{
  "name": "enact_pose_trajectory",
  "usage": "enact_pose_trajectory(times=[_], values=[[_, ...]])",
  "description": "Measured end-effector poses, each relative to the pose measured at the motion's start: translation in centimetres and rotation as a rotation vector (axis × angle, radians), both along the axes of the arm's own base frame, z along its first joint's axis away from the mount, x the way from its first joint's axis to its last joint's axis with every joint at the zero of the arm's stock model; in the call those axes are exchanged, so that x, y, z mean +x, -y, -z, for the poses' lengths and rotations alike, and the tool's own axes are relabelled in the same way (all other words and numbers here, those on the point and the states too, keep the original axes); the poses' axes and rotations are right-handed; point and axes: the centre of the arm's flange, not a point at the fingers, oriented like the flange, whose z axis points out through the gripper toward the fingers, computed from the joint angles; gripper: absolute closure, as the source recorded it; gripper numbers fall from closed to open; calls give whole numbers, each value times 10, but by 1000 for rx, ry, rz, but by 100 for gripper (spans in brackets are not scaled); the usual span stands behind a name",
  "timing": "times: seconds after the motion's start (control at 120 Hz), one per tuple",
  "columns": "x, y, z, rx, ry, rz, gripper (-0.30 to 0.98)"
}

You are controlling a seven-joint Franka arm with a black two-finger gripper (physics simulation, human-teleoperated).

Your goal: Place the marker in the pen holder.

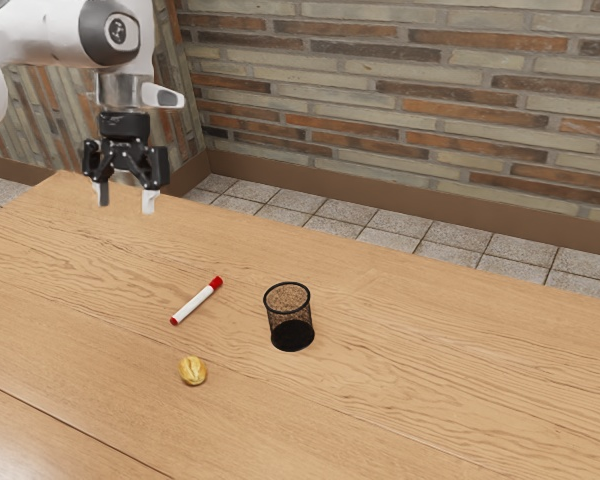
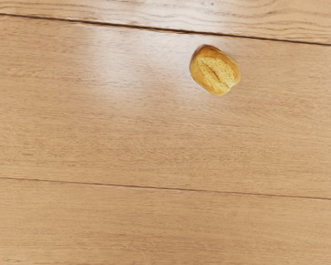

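Note:
My gripper (image 1: 126, 198) hangs high at the exterior view's upper left, well apart from the things on the table, its two fingers spread with nothing between them. A white marker (image 1: 195, 302) with a red cap and a red end lies flat on the wood. Toward the exterior view's right from it stands the pen holder (image 1: 289, 317), an upright black mesh cup with a solid dark lower part. Marker and holder do not touch.
A small golden bread roll (image 1: 193, 370) sits on the table (image 1: 430, 370) near the marker's plain end; in the wrist view the roll (image 2: 214, 70) lies between two plank seams. A brick wall stands beyond the table.

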Motion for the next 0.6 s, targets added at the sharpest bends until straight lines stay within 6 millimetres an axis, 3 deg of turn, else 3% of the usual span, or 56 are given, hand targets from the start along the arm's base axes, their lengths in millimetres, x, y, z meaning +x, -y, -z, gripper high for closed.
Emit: enact_pose_trajectory(times=[0.167,0.2,0.233,0.308,0.408,0.525,0.6], values=[[36,-10,-3,32,234,24,1],[45,-15,4,48,254,27,1],[59,-20,27,69,246,29,1],[89,-28,99,117,221,49,0],[109,-34,171,137,199,69,0],[110,-49,224,98,195,46,0],[104,-55,242,79,214,48,0]])
